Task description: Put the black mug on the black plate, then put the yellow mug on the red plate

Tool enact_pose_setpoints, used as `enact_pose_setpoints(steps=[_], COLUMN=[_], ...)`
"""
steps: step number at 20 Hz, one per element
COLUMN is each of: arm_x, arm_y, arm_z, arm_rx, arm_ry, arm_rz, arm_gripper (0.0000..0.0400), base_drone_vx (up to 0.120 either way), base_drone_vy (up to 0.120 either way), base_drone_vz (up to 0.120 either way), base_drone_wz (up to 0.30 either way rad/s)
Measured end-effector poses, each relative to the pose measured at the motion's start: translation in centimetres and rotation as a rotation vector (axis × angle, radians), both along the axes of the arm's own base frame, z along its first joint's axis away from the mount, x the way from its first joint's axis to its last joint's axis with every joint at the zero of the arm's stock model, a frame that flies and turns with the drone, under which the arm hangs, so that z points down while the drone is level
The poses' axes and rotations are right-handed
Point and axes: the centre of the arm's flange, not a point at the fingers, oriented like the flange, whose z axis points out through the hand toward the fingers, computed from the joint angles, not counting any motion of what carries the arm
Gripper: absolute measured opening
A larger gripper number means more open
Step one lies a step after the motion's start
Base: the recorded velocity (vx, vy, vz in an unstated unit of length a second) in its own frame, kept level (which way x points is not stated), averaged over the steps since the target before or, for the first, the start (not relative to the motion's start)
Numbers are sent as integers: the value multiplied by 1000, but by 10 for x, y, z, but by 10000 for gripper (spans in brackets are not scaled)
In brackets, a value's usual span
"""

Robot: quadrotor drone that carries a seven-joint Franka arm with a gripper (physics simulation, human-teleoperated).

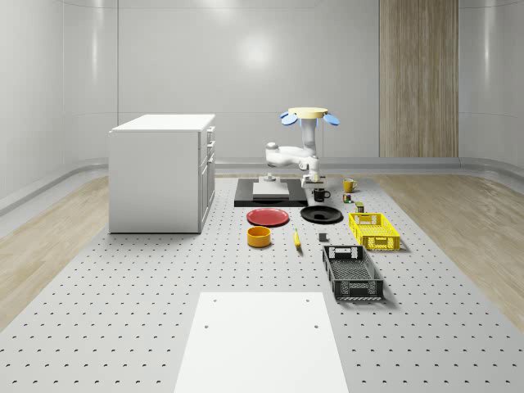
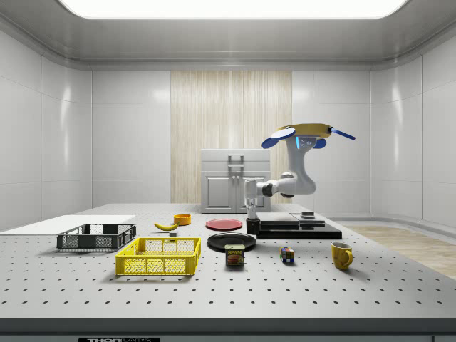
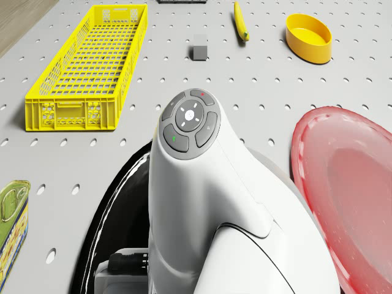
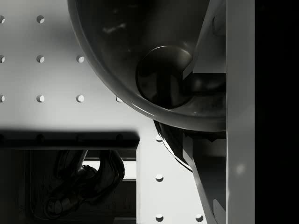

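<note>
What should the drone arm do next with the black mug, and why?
Probably lift the black mug and carry it over the black plate. The fingers appear to straddle the mug's wall, and the mug sits just behind the plate rather than on it, with the drone hovering above.

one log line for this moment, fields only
phase: grasping | gripper: at black mug | mug: beside black plate | drone: hovering above dark platform

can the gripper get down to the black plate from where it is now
Probably yes. The gripper is at the black mug, just behind the black plate, whose top is bare, and nothing stands between them.
</note>
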Motion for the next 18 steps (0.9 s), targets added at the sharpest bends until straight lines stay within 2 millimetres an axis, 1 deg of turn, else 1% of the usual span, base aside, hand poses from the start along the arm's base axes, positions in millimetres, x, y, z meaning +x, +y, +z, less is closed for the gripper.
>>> enact_pose_setpoints(steps=[6, 9, 18], arm_x=[0, 0, 0], arm_y=[0, 0, 0], arm_z=[0, 0, 0], arm_rx=[0, 0, 0], arm_ry=[0, 0, 0], arm_rz=[0, 0, 0], arm_gripper=[110, 110, 110], base_drone_vx=[120, 120, 120], base_drone_vy=[0, -67, 0], base_drone_vz=[0, 0, 0], base_drone_wz=[0, 0, 0])
